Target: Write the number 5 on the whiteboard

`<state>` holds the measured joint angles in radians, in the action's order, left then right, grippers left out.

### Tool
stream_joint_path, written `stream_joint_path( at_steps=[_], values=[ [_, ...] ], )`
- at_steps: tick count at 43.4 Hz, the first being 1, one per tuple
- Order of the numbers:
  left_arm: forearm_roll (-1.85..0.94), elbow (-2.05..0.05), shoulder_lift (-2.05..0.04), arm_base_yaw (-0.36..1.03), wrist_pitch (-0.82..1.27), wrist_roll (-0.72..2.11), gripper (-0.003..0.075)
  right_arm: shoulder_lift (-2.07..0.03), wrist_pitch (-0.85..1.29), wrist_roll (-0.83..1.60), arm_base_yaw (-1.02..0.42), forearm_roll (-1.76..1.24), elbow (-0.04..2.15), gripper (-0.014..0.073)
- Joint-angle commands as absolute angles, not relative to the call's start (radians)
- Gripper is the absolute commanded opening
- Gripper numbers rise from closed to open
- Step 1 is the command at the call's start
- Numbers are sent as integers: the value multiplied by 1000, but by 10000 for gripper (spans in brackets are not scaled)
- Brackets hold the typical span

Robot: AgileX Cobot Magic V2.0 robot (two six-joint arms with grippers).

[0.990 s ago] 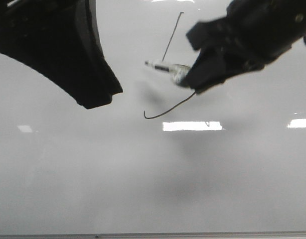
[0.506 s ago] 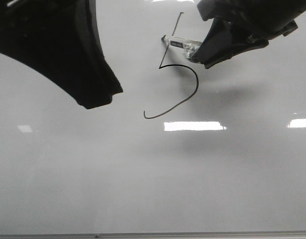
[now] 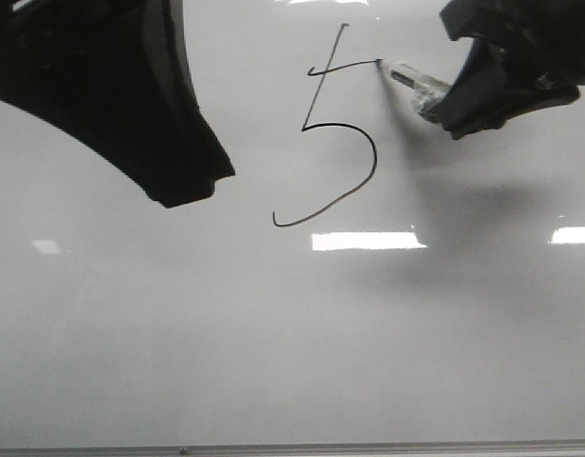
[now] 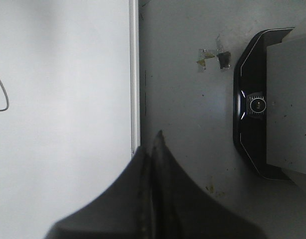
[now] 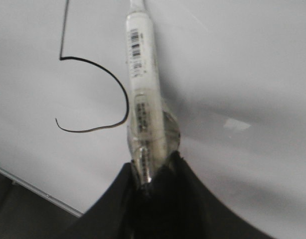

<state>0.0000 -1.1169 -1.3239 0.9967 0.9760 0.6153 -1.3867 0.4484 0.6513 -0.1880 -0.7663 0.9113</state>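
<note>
1. The right gripper (image 3: 445, 107) is at the far right of the whiteboard (image 3: 292, 333), its jaws clamped around a white marker (image 3: 413, 82).
2. The marker's tip touches the board at the right end of the top bar, the barrel slanting back to the right into the black fingers.
3. The number 5 (image 3: 338, 143) sits in the far middle of the board: a tall slanted stem, a short bar crossing it near the top, a round belly curling to a tail on the near left.
4. In the right wrist view, the marker (image 5: 142, 84) runs out from the gripper (image 5: 152, 172), the belly of the 5 (image 5: 100, 99) just beside it.
5. The left gripper (image 4: 154, 149) hangs at the far left, fingers pressed together on nothing, over the board's grey frame edge (image 4: 134, 74).
6. Bright rectangular reflections (image 3: 367, 241) lie across the board nearer us.
</note>
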Motion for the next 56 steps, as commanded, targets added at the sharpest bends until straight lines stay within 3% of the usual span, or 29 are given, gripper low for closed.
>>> stream_joint_path(
  at_steps=[1,16,20,25,28,30,43,56],
  values=[
    [-10,-1148,-1291,1003,941,606,-20,-1306,455,684,-188,-780,925,-60],
    [-44,-1148,-1284,1003,949,606,7,-1082,729,987,-316,-508,925,-60],
    [-76,-1153,-1274,1003,971,610,132,-1080,825,999,-352,-471,925,-60],
    [-67,-1205,-1247,1003,1035,610,386,-1082,869,999,-406,-450,924,-60],
    [-67,-1249,-1233,1003,1057,610,481,-1082,869,999,-436,-449,924,-60],
    [-67,-1283,-1231,1003,1068,610,503,-1082,869,999,-456,-449,924,-60],
    [-65,-1355,-1310,1005,1073,643,499,-1082,792,996,-620,-491,924,-60],
    [-74,-1355,-1368,1005,1072,652,374,-1082,748,996,-657,-507,924,-60]
  ],
)
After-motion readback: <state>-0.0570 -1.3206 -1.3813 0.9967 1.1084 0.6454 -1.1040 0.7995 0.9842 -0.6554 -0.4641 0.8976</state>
